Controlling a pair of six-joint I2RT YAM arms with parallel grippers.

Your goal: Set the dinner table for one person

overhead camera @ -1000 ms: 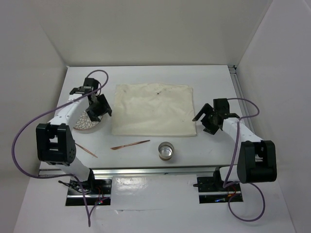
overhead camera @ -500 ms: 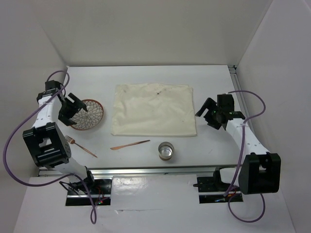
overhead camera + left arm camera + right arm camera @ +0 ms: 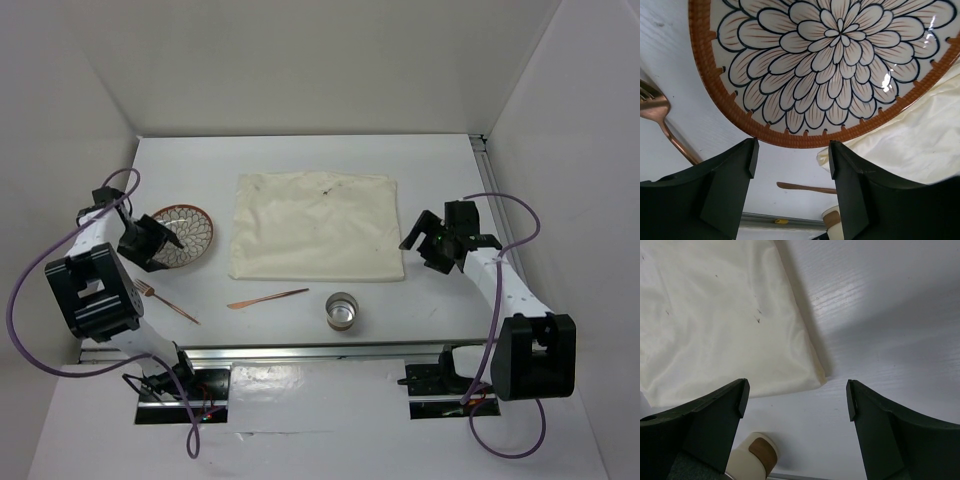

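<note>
- Two tools, both spread wide with nothing pinched: left tool (image 3: 793, 146) poised at the left rim of the plate (image 3: 188, 236), right tool (image 3: 797, 386) hovering just off the near right corner of the placemat (image 3: 318, 225).
- All of it on the white bench (image 3: 300, 160), reaching from the arm bases to the back wall and far larger than any item it carries.
- Likely step in hand: taking the plate by its rim for a move onto the placemat.
- Work one finger under the raised brown rim and the other over it; squeeze only with the rim well between the pads, not out at the tips.
- Lift level and clear before travelling right; glazed ware, probably slippery, so grip firmly and go slowly.
- Mind the placemat's left edge, near the plate's right side; carry the plate above the cloth rather than dragging and rucking it.
- Set down about the middle of the cloth, leaving margins on both sides for cutlery.
- Watch the fork (image 3: 168, 302), nearer the arm bases than the plate and close to the left arm; avoid sweeping it with the elbow.
- Open room: plenty behind the placemat and to its right; tighter along the near edge, with the slim copper utensil (image 3: 268, 297) and the glass (image 3: 342, 311) lying there.
- Left wall close beside the left arm; keep swings inward.
</note>
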